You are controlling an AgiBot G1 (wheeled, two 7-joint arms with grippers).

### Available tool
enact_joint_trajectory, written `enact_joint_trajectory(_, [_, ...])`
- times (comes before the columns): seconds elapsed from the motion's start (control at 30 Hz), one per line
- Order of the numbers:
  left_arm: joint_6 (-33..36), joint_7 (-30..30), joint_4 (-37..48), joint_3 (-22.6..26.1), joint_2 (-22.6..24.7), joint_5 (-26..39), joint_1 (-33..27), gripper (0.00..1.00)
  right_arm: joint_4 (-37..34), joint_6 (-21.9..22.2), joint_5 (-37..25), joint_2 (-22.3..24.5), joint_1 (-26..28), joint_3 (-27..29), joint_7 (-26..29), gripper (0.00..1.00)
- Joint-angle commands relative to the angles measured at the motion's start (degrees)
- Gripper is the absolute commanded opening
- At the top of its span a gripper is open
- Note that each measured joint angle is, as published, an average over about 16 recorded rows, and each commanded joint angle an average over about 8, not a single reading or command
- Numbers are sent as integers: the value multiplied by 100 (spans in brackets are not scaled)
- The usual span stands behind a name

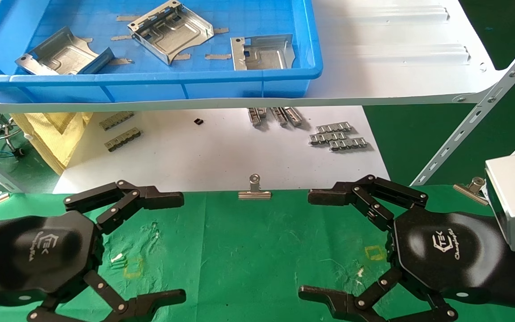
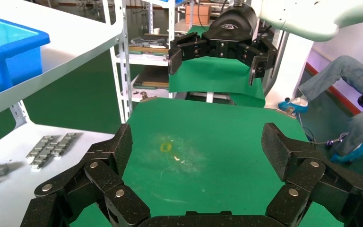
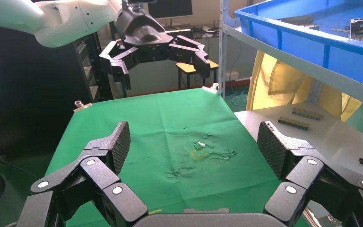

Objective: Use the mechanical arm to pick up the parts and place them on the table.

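Observation:
Three silvery stamped parts lie in the blue bin (image 1: 150, 81) on the white shelf: one at the left (image 1: 63, 56), one in the middle (image 1: 171, 31), one at the right (image 1: 262, 52). My left gripper (image 1: 181, 247) and right gripper (image 1: 306, 245) hover open and empty over the green cloth table (image 1: 248, 241), facing each other, well in front of the bin. The left wrist view shows my left gripper (image 2: 198, 151) open over bare cloth, with the right gripper (image 2: 217, 52) farther off. The right wrist view shows my right gripper (image 3: 196, 142) open over wrinkled cloth.
The white shelf (image 1: 396, 53) overhangs a white board (image 1: 221, 156) carrying grey linked strips (image 1: 338, 136) and a yellow cloth (image 1: 52, 134). Metal clips (image 1: 254, 190) edge the green cloth. A slanted shelf brace (image 1: 476, 120) stands at the right. Yellow squares (image 1: 133, 267) mark the cloth.

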Motion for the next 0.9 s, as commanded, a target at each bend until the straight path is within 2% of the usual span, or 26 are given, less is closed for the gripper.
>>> enact_joint_trajectory(0.03, [0,0,0,0,0,0,0,100,0,0,0,0,0,0,0,100])
enact_joint_trajectory(0.9, [0,0,0,0,0,0,0,100,0,0,0,0,0,0,0,100])
